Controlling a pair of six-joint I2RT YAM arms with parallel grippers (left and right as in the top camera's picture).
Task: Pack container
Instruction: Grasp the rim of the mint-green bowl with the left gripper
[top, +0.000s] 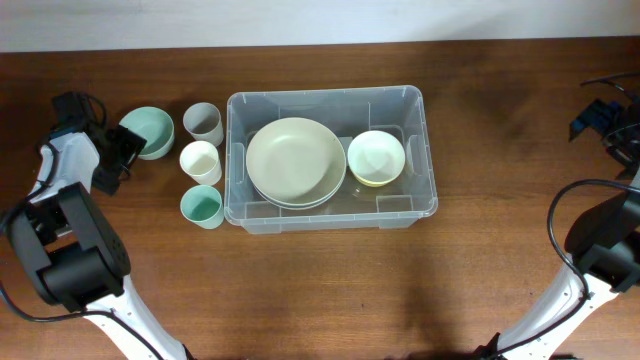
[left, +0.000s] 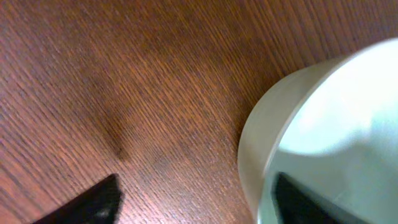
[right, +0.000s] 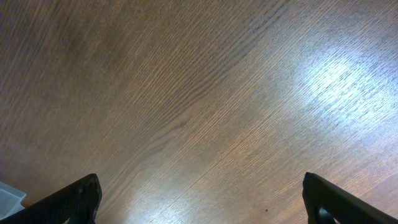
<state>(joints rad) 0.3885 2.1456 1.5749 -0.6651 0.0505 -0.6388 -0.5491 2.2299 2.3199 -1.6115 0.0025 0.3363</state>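
The left end effector (left: 196, 200) is open. One finger (left: 87, 202) is outside a pale green bowl (top: 150, 130) and the other finger is inside it. The bowl's wall stands between them. The outside finger is apart from the wall, with bare wood in the gap. Whether the inside finger touches the bowl is hard to tell, so nothing is gripped.

The right end effector (right: 205, 202) is wide open and holds nothing. It hangs over the bare brown bench (top: 330, 300) at the far right side, well apart from everything else.

Next to the green bowl, three cups stand in a short row. A grey cup (top: 203, 122) is at the back, a cream cup (top: 200, 160) is in the middle, and a blue-green cup (top: 202, 206) is at the front. All three are upright and sit just beside the left wall of the container (top: 330, 97).

The container sits in the middle of the bench, between the two arms. It is clear and has no lid on it. Inside, on its left side, lies a stack of big pale plates (top: 296, 160). On its right side sits a small bowl with a yellow rim (top: 376, 157), just beside the plates.
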